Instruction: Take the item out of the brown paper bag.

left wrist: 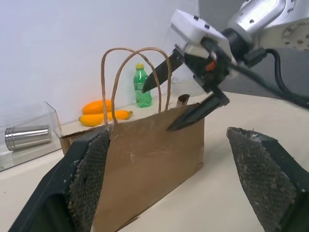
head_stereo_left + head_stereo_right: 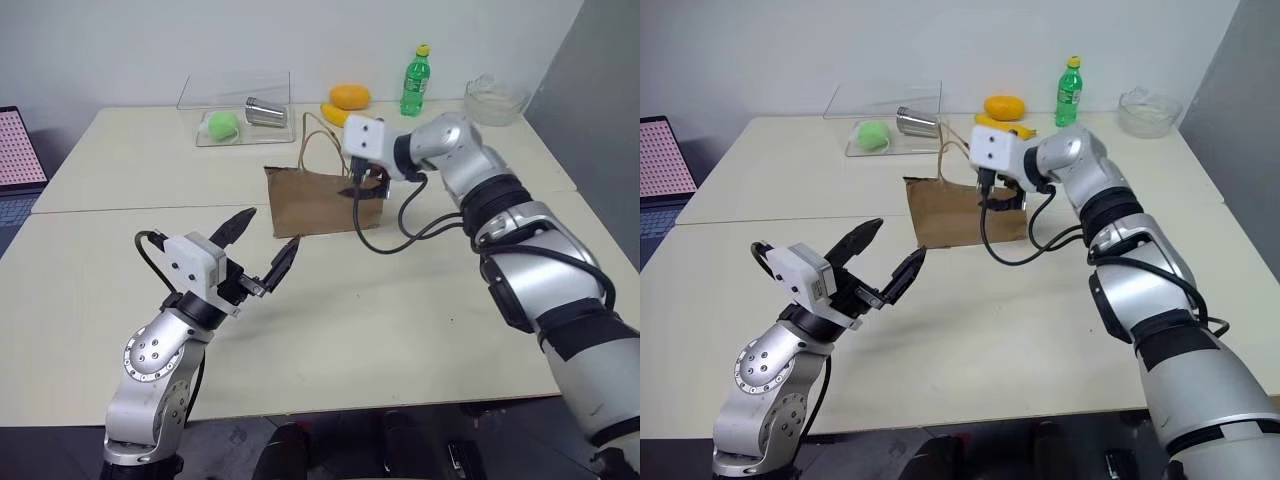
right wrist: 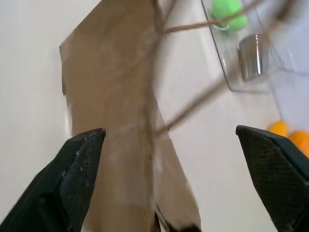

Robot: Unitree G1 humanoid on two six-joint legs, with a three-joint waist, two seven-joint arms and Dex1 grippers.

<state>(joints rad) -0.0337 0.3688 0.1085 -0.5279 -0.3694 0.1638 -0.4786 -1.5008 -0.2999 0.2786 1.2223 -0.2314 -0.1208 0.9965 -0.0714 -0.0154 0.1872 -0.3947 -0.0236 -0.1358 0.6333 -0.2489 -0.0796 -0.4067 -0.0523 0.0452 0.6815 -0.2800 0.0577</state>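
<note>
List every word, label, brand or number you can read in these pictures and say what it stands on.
None can be read.
green soda bottle: its label is too small to make out.
brown paper bag: plain paper, no print on the side that shows.
metal cup: no marking to be seen.

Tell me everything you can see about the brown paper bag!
The crinkled brown paper bag stands upright on the cream table, its mouth facing up. Two thin twisted-paper loop handles rise from its top edge. Its paper looks creased and stiff. What is inside stays hidden. The robot's right hand hangs open just over one end of the mouth, one black finger by the rim; contact cannot be judged.
</note>
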